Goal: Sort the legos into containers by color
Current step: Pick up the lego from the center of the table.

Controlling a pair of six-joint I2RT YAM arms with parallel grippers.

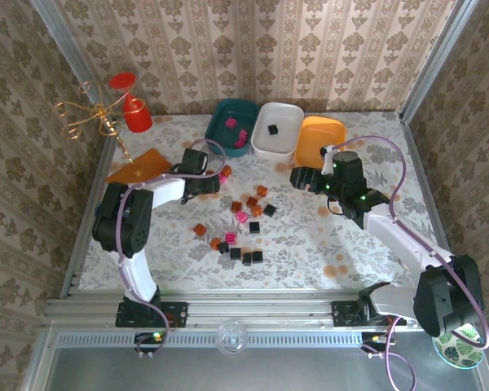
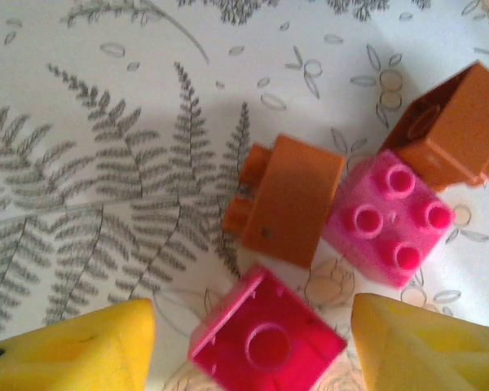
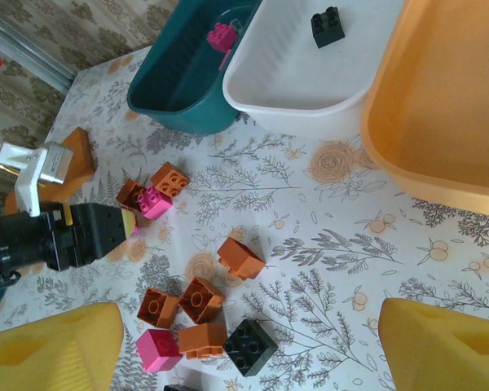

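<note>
Small studded bricks [image 1: 242, 217], pink, black, orange-brown, scattered mid desk [image 1: 326, 244]; few pink in teal tray [image 1: 216, 122], one black in white tray [image 1: 281, 143], far. Left tool [image 2: 253, 349] open, straddling pink brick [image 2: 267, 338]. Right tool [image 3: 248, 349] open.

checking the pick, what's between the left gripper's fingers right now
In the left wrist view, one magenta lego lies between the left gripper's yellow fingers.

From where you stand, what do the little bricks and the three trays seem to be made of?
Bricks: hard moulded plastic, likely; crisp studs, faint sheen. Teal tray, white tray, orange tray: smooth thin-walled plastic, apparently; rounded rims, soft gloss.
</note>
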